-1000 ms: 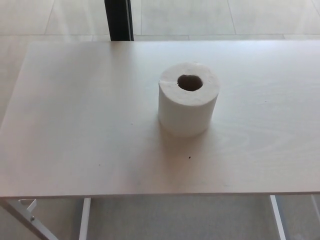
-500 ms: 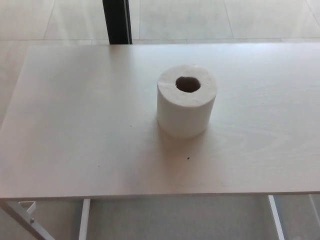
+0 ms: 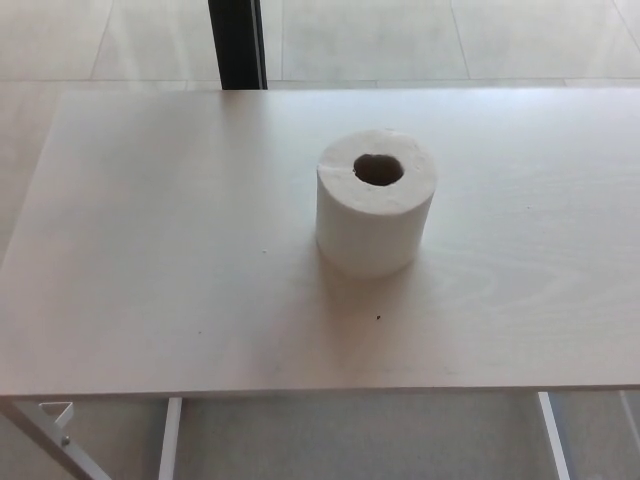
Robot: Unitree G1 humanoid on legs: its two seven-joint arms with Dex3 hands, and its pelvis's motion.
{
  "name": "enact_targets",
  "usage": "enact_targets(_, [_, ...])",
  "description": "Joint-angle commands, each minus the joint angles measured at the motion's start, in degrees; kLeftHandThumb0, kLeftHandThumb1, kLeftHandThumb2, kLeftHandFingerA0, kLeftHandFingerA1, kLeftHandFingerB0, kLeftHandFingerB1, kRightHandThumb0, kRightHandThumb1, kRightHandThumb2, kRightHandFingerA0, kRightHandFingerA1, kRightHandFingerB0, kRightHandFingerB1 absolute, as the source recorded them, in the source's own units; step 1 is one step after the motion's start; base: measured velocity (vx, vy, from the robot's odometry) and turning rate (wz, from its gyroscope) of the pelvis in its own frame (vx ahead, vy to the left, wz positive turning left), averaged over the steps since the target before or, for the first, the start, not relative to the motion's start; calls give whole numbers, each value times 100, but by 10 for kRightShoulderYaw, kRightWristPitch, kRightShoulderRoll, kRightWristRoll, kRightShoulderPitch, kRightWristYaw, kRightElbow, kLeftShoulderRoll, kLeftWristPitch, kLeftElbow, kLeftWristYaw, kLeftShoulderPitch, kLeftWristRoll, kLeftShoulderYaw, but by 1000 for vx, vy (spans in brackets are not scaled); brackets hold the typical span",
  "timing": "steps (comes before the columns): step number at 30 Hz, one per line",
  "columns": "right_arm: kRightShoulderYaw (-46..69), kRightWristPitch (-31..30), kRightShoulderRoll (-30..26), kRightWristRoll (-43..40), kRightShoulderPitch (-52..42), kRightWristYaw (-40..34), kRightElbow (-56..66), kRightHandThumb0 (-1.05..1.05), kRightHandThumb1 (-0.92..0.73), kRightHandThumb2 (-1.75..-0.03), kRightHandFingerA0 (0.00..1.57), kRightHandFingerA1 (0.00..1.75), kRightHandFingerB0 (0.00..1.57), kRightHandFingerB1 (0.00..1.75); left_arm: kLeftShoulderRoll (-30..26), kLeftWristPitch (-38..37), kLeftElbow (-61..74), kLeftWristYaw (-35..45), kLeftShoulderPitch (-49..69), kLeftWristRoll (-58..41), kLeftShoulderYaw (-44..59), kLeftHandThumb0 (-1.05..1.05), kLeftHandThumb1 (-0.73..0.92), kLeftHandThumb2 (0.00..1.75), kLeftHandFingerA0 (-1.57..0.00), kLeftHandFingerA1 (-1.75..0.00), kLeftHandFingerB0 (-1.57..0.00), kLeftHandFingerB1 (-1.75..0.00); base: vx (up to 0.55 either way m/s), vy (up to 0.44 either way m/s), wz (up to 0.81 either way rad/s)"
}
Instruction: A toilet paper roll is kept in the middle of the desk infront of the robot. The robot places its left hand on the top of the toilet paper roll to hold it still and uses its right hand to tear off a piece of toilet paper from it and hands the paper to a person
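Observation:
A white toilet paper roll (image 3: pixel 375 212) stands upright near the middle of the pale wooden desk (image 3: pixel 180 250), its brown core hole facing up. No loose sheet hangs visibly from it. Neither of my hands shows in the head view, and no person is in view.
A dark vertical post (image 3: pixel 237 43) rises behind the desk's far edge on the left. The desk's front edge runs across the bottom of the picture, with white legs (image 3: pixel 168 438) below it and tiled floor beyond.
Only the camera has shifted slightly, so the whole picture moved a few pixels. The roll stays where it stood on the desk.

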State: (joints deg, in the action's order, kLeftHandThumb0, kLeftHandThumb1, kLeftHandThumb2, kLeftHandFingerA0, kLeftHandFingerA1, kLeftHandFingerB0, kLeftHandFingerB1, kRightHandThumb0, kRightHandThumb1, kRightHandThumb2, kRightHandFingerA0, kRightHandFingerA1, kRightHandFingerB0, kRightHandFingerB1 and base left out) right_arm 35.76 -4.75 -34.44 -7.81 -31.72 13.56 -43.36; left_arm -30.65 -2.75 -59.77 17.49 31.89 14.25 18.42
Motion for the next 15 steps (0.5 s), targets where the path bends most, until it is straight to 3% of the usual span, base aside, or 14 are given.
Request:
enact_targets(1, [-16, 135, -34, 56, 35, -117, -75, -53, -76, -63, 86, 87, 81, 50, -53, -56, -58, 78, -26, 6, -57, -66, 80, 64, -30, -42, -36, -36, 0, 0, 0])
enact_targets(15, [-35, 183, -43, 52, 42, -131, -127, -53, -76, -63, 86, 87, 81, 50, -64, -80, -99, 74, -35, -17, -90, -66, 80, 64, -30, -42, -36, -36, 0, 0, 0])
